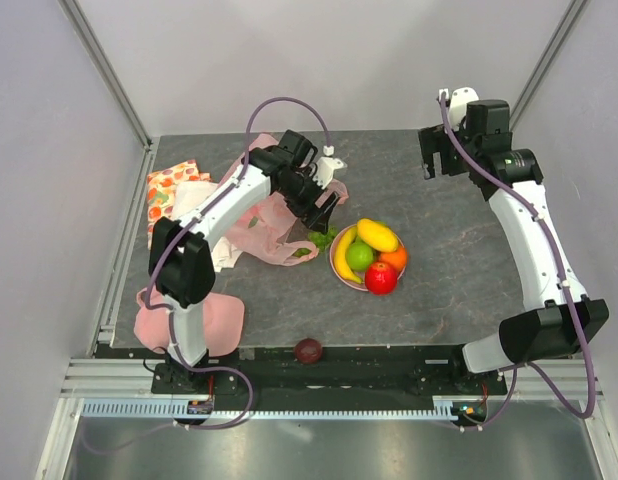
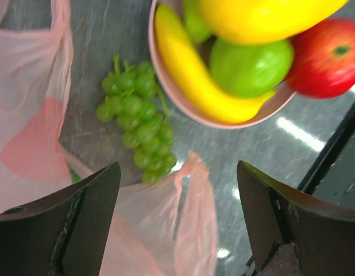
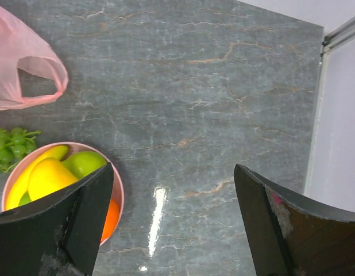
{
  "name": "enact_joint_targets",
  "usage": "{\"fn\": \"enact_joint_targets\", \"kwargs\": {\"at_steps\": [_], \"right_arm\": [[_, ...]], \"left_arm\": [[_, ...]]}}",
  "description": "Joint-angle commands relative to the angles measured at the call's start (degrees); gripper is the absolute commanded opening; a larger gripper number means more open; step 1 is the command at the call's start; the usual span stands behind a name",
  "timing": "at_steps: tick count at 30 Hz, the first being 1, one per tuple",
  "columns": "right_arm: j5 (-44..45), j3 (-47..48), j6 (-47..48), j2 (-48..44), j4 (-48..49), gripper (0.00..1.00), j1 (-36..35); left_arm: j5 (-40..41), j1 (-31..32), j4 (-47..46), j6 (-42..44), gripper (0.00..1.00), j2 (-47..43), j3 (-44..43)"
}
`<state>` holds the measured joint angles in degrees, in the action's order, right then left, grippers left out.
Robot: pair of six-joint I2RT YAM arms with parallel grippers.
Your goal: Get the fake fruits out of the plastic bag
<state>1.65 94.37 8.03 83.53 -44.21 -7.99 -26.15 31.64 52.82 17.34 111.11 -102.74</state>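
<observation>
The pale-pink plastic bag (image 1: 274, 232) lies crumpled left of the middle, and one of its handle loops (image 2: 195, 218) sits below and between my left fingers without being pinched. My left gripper (image 1: 325, 208) (image 2: 177, 224) hovers open over the bag's right edge. A bunch of green grapes (image 1: 321, 238) (image 2: 137, 118) lies on the table between bag and plate. The pink plate (image 1: 336, 262) holds a banana (image 2: 189, 75), mango (image 1: 377, 235), green apple (image 2: 249, 66), red apple (image 1: 381, 277) and orange (image 3: 111, 218). A dark plum (image 1: 308, 350) rests near the front edge. My right gripper (image 1: 431, 165) (image 3: 174, 224) hangs open at the back right, over bare table.
A fruit-printed cloth (image 1: 169, 188) and a white cloth (image 1: 201, 200) lie at the back left under the left arm. A pink cloth (image 1: 214, 322) lies at the front left. Grey walls and metal rails enclose the table on three sides.
</observation>
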Motion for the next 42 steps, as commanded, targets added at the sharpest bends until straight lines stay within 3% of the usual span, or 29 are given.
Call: {"fn": "enact_joint_targets", "kwargs": {"at_steps": [1,18,23,28,30,31,36,42], "right_arm": [[-3.8,0.7,-1.7,-2.5,1.1,0.93,0.0],[-8.2,-1.4,-5.0,0.1,2.7,0.95,2.2],[-9.1,-2.1,-5.4,0.1,2.7,0.95,2.3],[-9.3,-2.0,-5.4,0.0,2.7,0.96,2.4],[-9.1,-2.1,-5.1,-0.3,2.4,0.96,2.5],[-9.1,-2.1,-4.9,-0.5,2.1,0.96,2.5],[-9.1,-3.6,-4.4,-1.3,1.9,0.96,2.7],[-10.3,-3.7,-4.8,-0.5,2.5,0.97,2.8]], "left_arm": [[6.4,-0.3,2.7,6.4,0.89,0.2,-0.2],[10.2,0.3,-4.5,0.4,0.91,7.5,4.8],[12.4,0.4,-4.6,-0.1,0.81,9.8,4.5],[13.6,0.3,-4.6,-1.3,0.84,8.6,4.5],[13.4,-0.3,-4.6,-2.0,0.90,4.5,4.7],[12.1,-0.5,-5.0,-2.2,0.99,1.9,5.1],[-8.0,-1.3,-8.6,3.8,0.99,-18.3,15.5],[-15.6,1.1,2.1,15.8,0.99,-35.7,29.0]]}}
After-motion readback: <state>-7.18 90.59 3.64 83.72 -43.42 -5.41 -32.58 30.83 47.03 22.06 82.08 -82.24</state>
